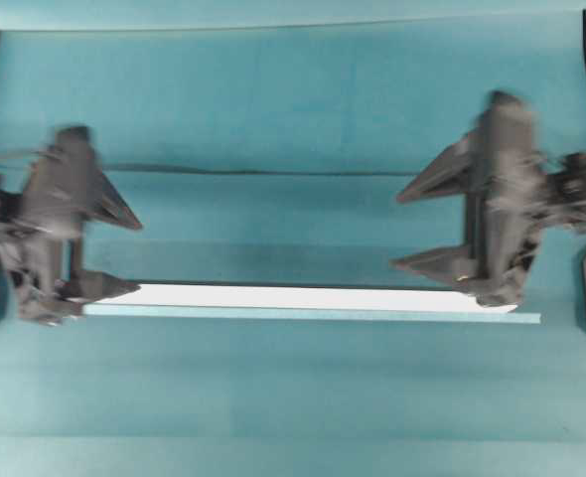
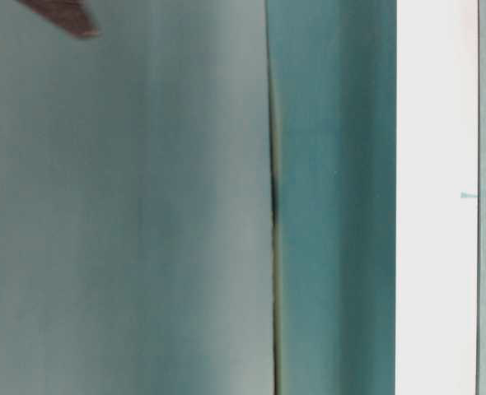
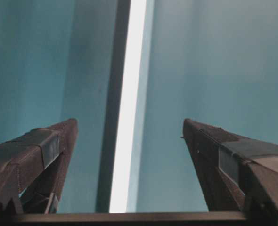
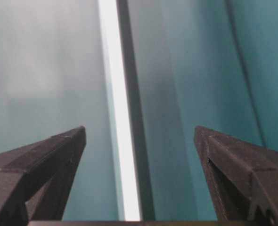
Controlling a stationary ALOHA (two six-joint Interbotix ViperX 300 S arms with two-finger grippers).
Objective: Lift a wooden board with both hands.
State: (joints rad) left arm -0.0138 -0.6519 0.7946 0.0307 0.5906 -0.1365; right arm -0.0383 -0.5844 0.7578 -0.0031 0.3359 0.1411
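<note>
Fingers (image 3: 44, 150) spread, blurred; wooden board's left end hidden.

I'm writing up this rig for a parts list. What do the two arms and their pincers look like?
Both arms are black and blocky, though blurred in the overhead view. The left pincer has two dark, tapering wedge-shaped fingers with grey tape-like patches. The right pincer has similar plain black pointed fingers.
</note>
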